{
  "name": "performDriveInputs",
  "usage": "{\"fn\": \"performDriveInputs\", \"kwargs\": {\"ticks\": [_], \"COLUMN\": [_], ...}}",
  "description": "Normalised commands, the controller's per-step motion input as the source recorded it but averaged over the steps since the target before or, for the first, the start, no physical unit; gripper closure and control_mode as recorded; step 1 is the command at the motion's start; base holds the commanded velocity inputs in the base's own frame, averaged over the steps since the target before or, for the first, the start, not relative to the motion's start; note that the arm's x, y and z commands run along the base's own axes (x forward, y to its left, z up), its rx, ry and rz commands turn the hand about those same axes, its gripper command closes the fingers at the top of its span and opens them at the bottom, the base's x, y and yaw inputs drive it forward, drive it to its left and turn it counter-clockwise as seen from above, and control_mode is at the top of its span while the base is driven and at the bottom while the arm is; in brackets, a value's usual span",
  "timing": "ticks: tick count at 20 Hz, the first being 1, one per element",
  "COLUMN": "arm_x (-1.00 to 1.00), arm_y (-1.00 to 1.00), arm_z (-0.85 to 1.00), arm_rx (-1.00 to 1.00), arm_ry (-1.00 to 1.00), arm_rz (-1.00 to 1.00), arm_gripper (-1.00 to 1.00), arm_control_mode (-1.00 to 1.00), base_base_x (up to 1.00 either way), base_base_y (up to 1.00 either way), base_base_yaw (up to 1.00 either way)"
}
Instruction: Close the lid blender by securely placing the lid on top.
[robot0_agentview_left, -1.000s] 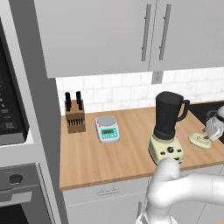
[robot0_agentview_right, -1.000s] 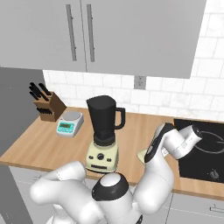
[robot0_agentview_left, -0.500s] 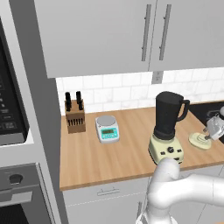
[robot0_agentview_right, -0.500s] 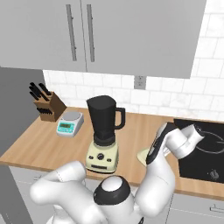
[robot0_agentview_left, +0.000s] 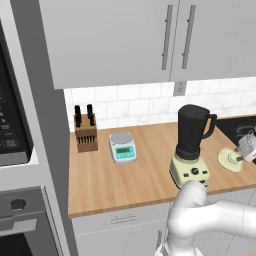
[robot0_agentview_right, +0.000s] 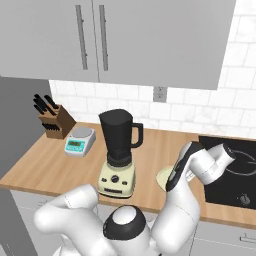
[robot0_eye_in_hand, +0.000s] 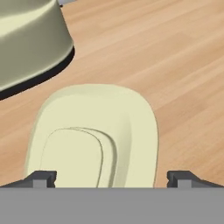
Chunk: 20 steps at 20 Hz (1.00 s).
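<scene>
The blender (robot0_agentview_left: 192, 144) stands on the wooden counter, a dark tapered jar on a cream base, its top uncovered; it also appears as the blender (robot0_agentview_right: 119, 150). To its right the cream round lid (robot0_agentview_left: 230, 160) lies tilted on the wood. My gripper (robot0_agentview_left: 241, 157) hangs just over the lid's right side, open. From the other side, the gripper (robot0_agentview_right: 170, 185) covers much of the lid (robot0_agentview_right: 162, 177). In the hand view the lid (robot0_eye_in_hand: 94, 140) sits close below, the gripper (robot0_eye_in_hand: 111, 179) open with the left fingertip over its left part and the right one off its right side, and the blender base (robot0_eye_in_hand: 30, 39) is at the upper left.
A knife block (robot0_agentview_left: 86, 132) and a teal-and-white scale (robot0_agentview_left: 122, 146) stand left of the blender near the tiled wall. A black cooktop (robot0_agentview_right: 232, 167) lies right of the lid. Wall cabinets (robot0_agentview_left: 150, 35) hang overhead. An oven column (robot0_agentview_left: 20, 150) borders the counter's left end.
The hand has sunk slightly toward the lid. The jaws have stayed open, the lid has shifted and tipped, and the blender has not moved.
</scene>
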Motion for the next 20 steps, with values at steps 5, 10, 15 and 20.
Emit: {"fn": "performDriveInputs", "kwargs": {"ticks": [5, 10, 15, 20], "arm_x": [0.0, -0.09, -0.24, -0.18], "arm_y": [0.1, 0.01, 0.06, 0.22], "arm_z": [0.14, 0.12, 0.02, -0.06], "arm_rx": [0.0, 0.0, -0.01, -0.01], "arm_ry": [-0.02, -0.1, -0.09, 0.0], "arm_rz": [0.0, 0.0, 0.0, 0.0], "arm_gripper": [-1.0, -1.0, -1.0, -1.0], "arm_control_mode": [-1.0, -1.0, -1.0, -1.0], "base_base_x": [0.0, 0.0, 0.0, 0.0], "base_base_y": [0.0, 0.0, 0.0, 0.0], "base_base_yaw": [0.0, 0.0, 0.0, 0.0]}}
